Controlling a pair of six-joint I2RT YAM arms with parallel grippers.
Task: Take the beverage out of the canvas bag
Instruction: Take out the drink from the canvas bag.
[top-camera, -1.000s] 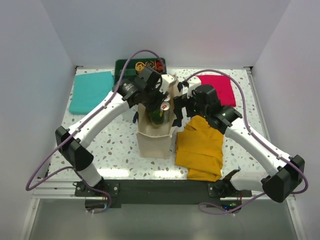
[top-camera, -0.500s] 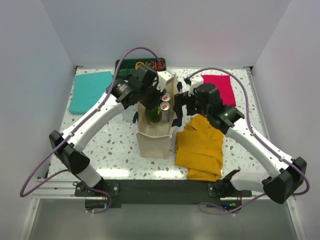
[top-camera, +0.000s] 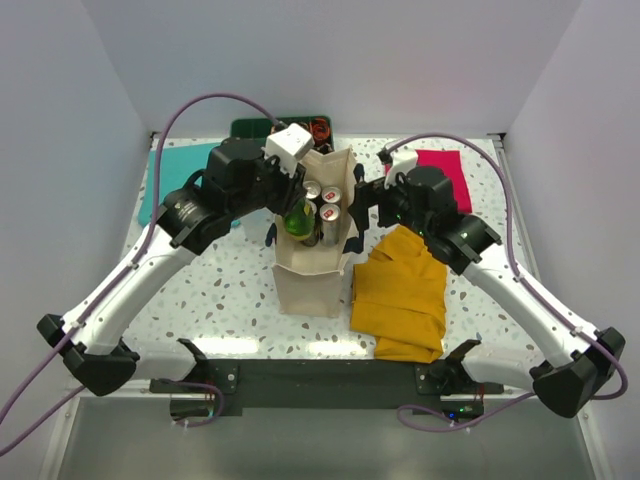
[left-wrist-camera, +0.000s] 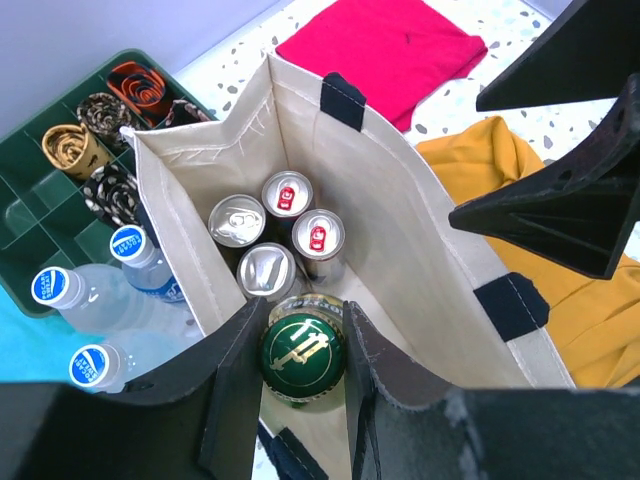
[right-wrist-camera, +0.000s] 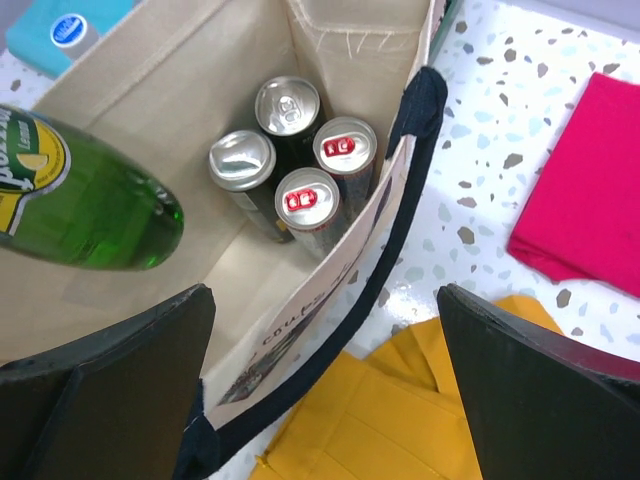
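Green glass bottle (left-wrist-camera: 303, 352), its yellow label's lettering cut off, hangs tilted, lifted off the canvas bag's floor, cap pinched by the left gripper (left-wrist-camera: 305, 335). Four cans (right-wrist-camera: 300, 150) crowd the far corner, leaving bare floor nearer. Right gripper (right-wrist-camera: 322, 300) is spread wide astride the right wall, grasping nothing.

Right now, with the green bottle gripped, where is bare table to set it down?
Widest bare table lies left of the canvas bag, nearer than the teal cloth. A narrower strip runs right of the mustard cloth. Crowded: water bottles and the green tray hug the bag's far-left side.
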